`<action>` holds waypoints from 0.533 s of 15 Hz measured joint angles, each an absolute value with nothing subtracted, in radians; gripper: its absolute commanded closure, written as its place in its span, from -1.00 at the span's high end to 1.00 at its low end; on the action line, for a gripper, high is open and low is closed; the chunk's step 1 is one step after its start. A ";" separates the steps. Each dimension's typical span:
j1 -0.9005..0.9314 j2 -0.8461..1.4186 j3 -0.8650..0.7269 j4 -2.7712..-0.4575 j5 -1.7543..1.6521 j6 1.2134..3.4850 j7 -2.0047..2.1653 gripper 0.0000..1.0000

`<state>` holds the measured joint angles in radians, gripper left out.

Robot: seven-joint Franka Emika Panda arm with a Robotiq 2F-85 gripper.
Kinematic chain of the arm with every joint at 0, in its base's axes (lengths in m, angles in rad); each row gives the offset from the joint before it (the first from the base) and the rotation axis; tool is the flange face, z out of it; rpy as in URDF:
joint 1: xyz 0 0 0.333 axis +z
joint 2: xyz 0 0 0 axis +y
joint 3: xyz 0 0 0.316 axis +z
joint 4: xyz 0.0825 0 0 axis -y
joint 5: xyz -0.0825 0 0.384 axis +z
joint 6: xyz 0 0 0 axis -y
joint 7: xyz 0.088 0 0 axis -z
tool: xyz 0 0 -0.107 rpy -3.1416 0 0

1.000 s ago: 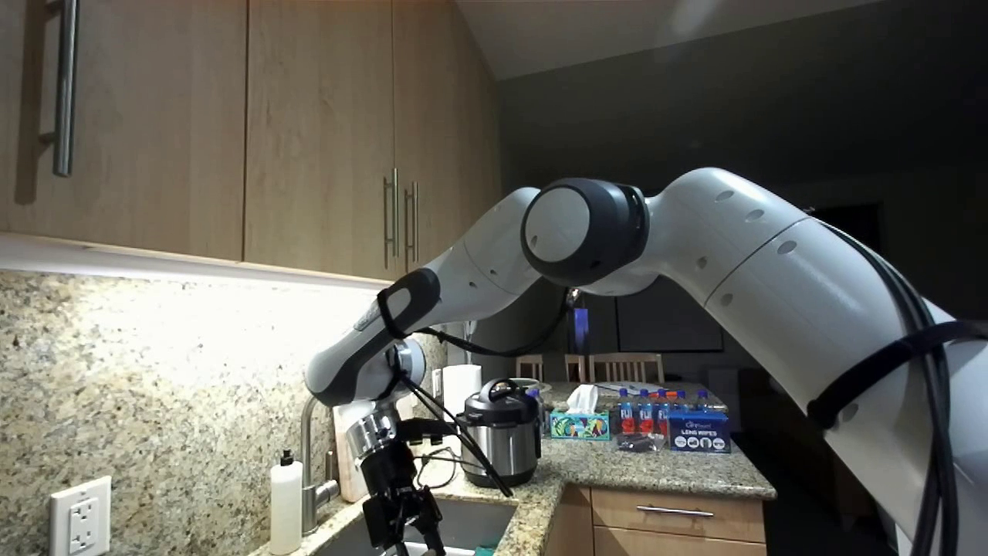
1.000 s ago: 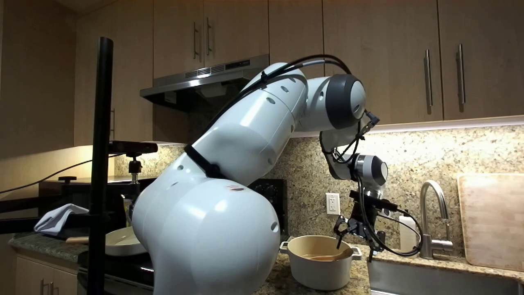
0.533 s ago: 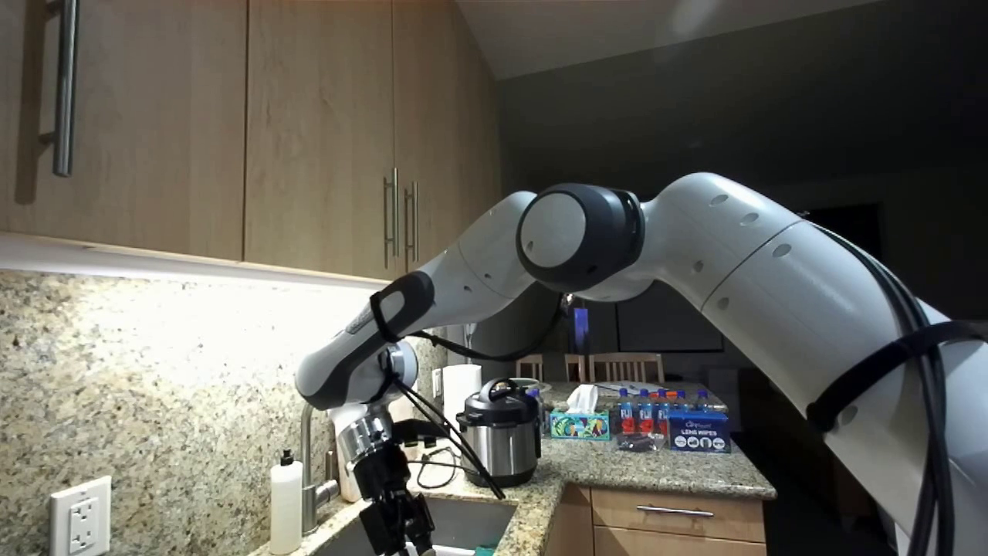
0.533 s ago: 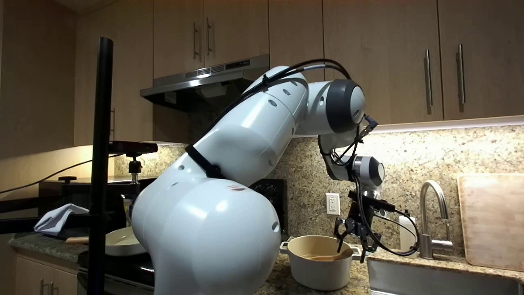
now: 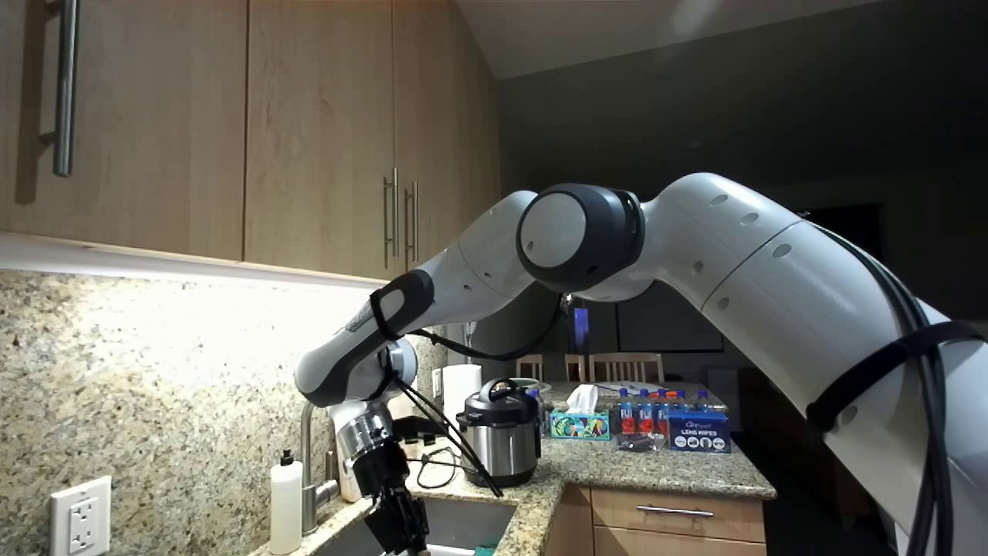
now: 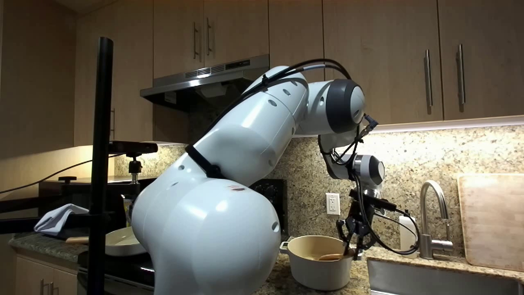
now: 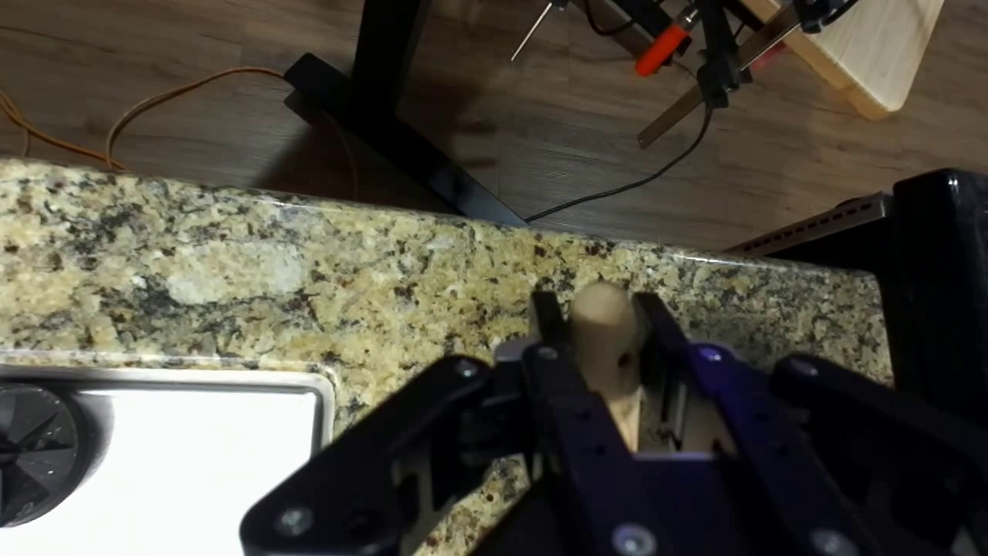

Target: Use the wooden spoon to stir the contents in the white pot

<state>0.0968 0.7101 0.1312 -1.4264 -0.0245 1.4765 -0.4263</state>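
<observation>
The white pot [image 6: 321, 268], cream inside with side handles, stands on the counter left of the sink in an exterior view. Inside it lies the brown bowl of the wooden spoon [image 6: 330, 257]; I cannot make out other contents. Just over the pot's right rim, my gripper [image 6: 353, 250] points down with its fingers drawn together. In the wrist view the rounded end of the spoon's handle [image 7: 606, 340] sits between the two fingers of the gripper [image 7: 601, 309], which is shut on it. Elsewhere, in an exterior view, the gripper [image 5: 409, 540] shows at the bottom edge and the pot is out of view.
Right of the pot is the sink [image 6: 409, 276], with a faucet [image 6: 428, 217], soap bottle [image 6: 407, 233] and cutting board [image 6: 491, 221] behind. A steel pressure cooker [image 5: 502, 440] stands beyond the sink. A frying pan [image 6: 123, 243] sits on the stove at left.
The gripper has hardly moved. Its fingers have come together on the spoon's handle, and the spoon's bowl has shifted slightly inside the pot.
</observation>
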 measured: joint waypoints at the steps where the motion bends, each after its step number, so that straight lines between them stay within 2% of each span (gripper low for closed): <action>1: 0.097 0.710 0.131 -1.426 -0.026 1.475 -0.426 -0.85; 8: 0.097 0.693 0.129 -1.427 -0.042 1.473 -0.423 -0.84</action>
